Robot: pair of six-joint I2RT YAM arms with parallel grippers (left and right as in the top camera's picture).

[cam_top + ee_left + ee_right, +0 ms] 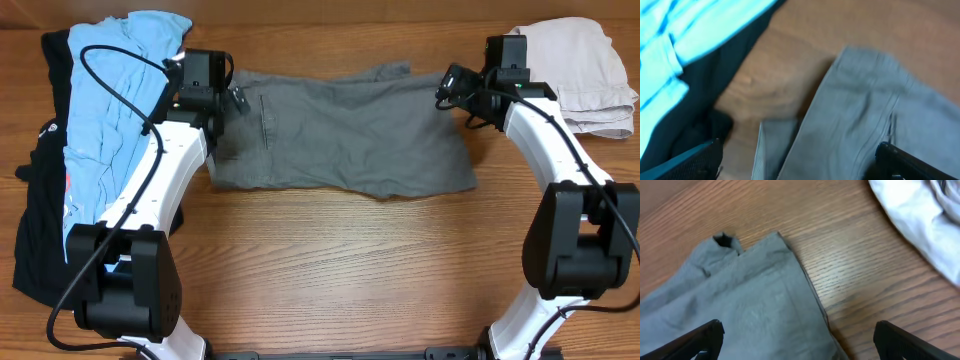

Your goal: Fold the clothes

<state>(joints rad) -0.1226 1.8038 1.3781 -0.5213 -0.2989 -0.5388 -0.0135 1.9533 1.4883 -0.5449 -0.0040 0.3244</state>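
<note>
The grey shorts (350, 135) lie spread flat across the middle of the table. My left gripper (232, 100) is open above their left edge; in the left wrist view (800, 160) grey cloth (865, 115) lies between the spread fingers. My right gripper (450, 85) is open above their upper right corner; in the right wrist view (797, 337) the shorts' edge (755, 305) runs between the fingers. The light-blue shirt (110, 110) and the black garment (40, 200) lie piled at the far left.
A pale beige garment (585, 70) lies bunched at the back right corner, also showing in the right wrist view (920, 220). Bare wooden table (350, 270) runs in front of the shorts. The blue shirt (670, 45) and black cloth (695, 125) sit close to the left gripper.
</note>
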